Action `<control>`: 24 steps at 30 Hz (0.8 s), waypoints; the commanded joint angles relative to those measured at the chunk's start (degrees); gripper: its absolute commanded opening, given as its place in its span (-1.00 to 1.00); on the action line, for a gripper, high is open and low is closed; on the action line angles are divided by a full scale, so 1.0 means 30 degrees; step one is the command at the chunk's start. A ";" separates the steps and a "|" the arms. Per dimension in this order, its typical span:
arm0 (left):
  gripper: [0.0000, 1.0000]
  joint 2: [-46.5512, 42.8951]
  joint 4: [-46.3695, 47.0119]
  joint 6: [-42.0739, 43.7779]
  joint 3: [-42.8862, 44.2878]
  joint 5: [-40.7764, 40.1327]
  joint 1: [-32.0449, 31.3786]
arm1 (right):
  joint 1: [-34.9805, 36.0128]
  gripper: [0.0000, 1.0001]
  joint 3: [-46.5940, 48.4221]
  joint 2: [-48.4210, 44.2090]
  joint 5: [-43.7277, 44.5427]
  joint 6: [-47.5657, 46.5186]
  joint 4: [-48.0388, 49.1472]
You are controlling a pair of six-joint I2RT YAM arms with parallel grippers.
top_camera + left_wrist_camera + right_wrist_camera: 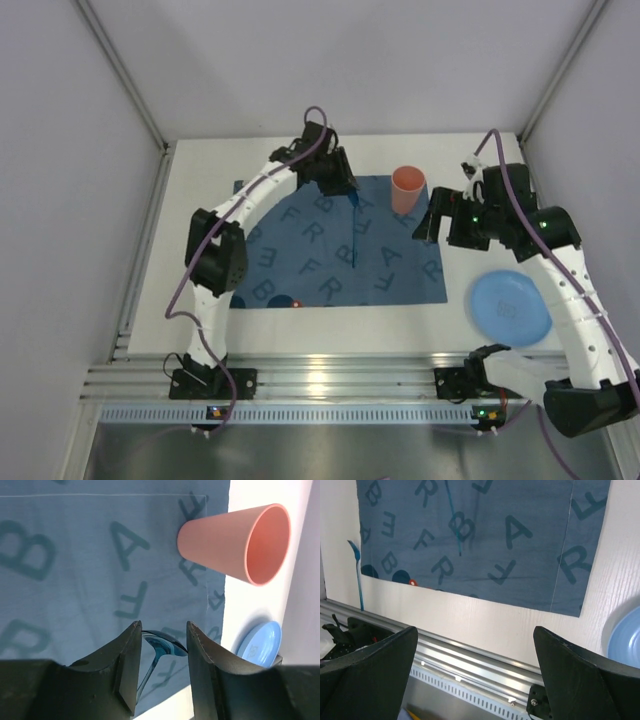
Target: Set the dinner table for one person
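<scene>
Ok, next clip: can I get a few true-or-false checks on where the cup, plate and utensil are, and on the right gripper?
1. The pink cup stands upright at the far right corner of the placemat. True.
2. The blue plate lies in the middle of the placemat. False: it lies on the bare dinner table, right of the placemat.
3. The right gripper is open with nothing between its fingers. True.
4. The blue utensil stands inside the cup. False: the cup is empty, and the utensil is over the placemat by the left gripper.
</scene>
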 commanded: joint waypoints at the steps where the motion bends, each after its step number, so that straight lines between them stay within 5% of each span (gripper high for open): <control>1: -1.00 0.1682 0.1613 -0.1892 0.2532 -0.1082 -0.1150 | -0.0043 0.99 -0.0432 -0.1267 0.0513 0.0410 -0.0818; 24: -0.98 0.6228 0.4631 -0.6610 0.3565 -0.1701 -0.2618 | -0.0072 0.99 -0.1722 -0.3262 0.1861 0.0352 -0.2668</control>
